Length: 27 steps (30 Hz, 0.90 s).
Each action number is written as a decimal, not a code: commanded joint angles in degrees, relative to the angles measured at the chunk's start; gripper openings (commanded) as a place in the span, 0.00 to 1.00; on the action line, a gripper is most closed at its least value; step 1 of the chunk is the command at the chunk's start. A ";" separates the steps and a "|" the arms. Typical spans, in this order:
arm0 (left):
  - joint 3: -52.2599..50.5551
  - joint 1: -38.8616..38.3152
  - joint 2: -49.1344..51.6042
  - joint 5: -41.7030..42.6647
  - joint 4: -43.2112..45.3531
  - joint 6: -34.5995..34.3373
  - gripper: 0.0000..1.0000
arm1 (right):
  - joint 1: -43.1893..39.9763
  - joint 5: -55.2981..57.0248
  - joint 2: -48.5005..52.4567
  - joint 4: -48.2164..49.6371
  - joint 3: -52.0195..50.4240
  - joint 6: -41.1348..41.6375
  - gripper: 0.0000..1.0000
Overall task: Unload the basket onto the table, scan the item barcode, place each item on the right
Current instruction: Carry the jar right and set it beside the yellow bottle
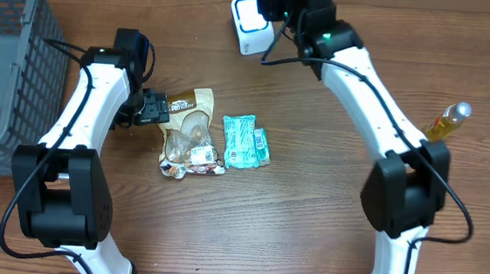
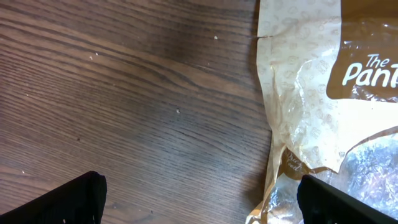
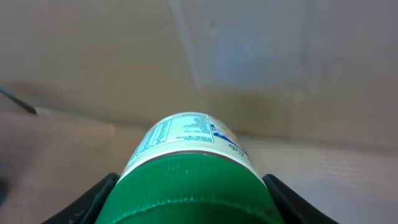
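Right wrist view: the right gripper (image 3: 189, 204) was seen clamped on a white jar (image 3: 180, 134) with a ribbed green lid (image 3: 189, 177), held at the table's far edge; its fine print was unreadable. The left gripper (image 2: 208, 202) was spread apart over the wooden table (image 2: 124, 93), beside a crinkled tan bag (image 2: 298, 74) lettered "The Pan…".

Green-capped white labelled bottle (image 3: 186, 155), gripped

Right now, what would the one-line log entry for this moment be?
left gripper: open, at bag edge | right gripper: shut on jar, near scanner
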 commanded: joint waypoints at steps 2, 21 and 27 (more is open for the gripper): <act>0.85 0.15 0.39 -0.57 0.07 1.07 1.00 | -2.54 0.59 -5.33 -13.73 1.14 -0.31 0.40; 0.85 0.15 0.39 -0.57 0.07 1.07 1.00 | -19.56 0.59 -4.92 -53.68 -8.46 -0.28 0.47; 0.83 0.15 0.39 -0.57 0.07 1.07 0.99 | -24.09 0.61 -4.92 -53.75 -12.96 -0.31 0.48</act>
